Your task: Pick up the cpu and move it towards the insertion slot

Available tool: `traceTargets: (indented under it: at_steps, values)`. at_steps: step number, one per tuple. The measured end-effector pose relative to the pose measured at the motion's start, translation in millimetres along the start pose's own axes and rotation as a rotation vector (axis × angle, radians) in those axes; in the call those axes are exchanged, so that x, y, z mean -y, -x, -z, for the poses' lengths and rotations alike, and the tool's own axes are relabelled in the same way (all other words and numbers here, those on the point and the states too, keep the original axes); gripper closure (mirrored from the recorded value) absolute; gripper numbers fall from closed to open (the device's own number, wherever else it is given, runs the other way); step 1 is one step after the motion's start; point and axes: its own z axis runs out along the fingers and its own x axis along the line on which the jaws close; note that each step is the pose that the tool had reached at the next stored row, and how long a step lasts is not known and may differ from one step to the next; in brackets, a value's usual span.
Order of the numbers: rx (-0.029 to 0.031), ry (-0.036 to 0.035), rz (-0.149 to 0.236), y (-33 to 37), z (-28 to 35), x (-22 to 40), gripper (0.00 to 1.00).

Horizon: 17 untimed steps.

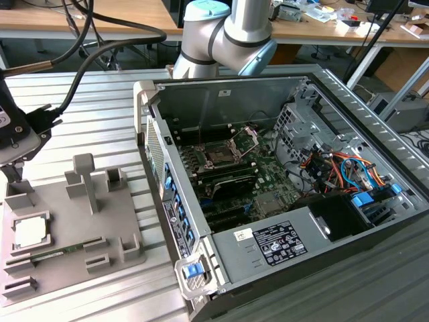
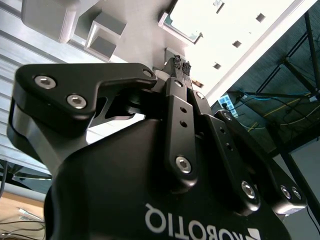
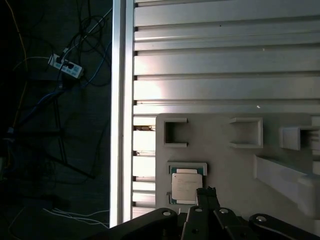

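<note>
The cpu lies flat in a square recess of the grey plastic tray, at the exterior view's left, silvery top face up. In the first wrist view the cpu is just beyond my gripper, whose black fingertips hover over its corner. The fingers are pressed together with nothing between them. In the exterior view my gripper hangs above the tray's far left corner. The insertion slot sits on the motherboard inside the open computer case, its silver retaining plate hinged up.
The open computer case fills the exterior view's right, its tall side wall next to the tray. Grey posts rise from the tray. A green memory stick lies in the tray. The ribbed table's edge drops to a floor with cables.
</note>
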Motion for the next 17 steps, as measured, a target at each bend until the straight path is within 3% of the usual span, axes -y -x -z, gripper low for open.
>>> traceTargets:
  at_steps: [17]
  values:
    - [0.0001,0.0,0.0,-4.8,-1.2,0.0,0.89]
